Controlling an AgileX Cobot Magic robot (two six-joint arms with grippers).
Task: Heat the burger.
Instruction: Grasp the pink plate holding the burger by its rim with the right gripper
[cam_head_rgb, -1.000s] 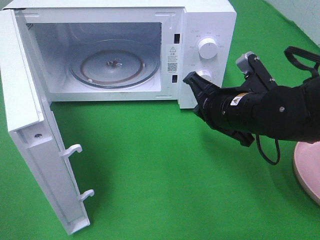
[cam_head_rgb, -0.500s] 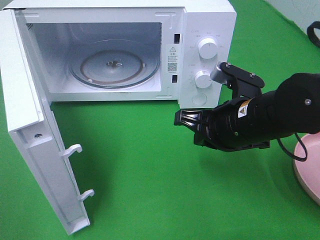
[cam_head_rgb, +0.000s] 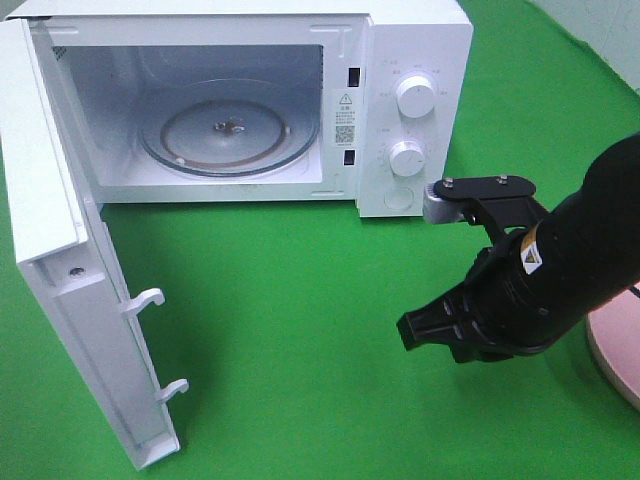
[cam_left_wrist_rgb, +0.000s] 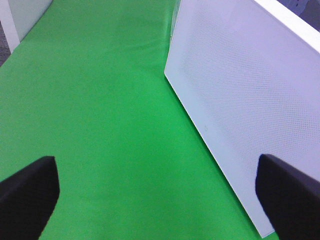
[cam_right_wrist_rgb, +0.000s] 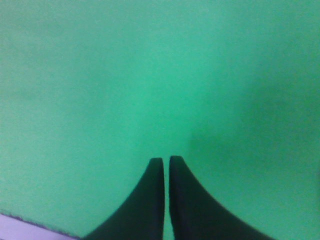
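- Right fingers (cam_head_rgb: 428, 330) are almost touching and hold nothing, low over the tabletop (cam_head_rgb: 300, 340) in front of the microwave (cam_head_rgb: 420, 45).
- Left fingers (cam_left_wrist_rgb: 30, 195) are spread wide and hold nothing, beside the microwave's open door (cam_left_wrist_rgb: 240, 90).
- Burger: not in view, so its place cannot be told.

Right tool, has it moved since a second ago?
Yes. The right tool has drawn away from the lower knob of the microwave, down the view, over the green cloth.
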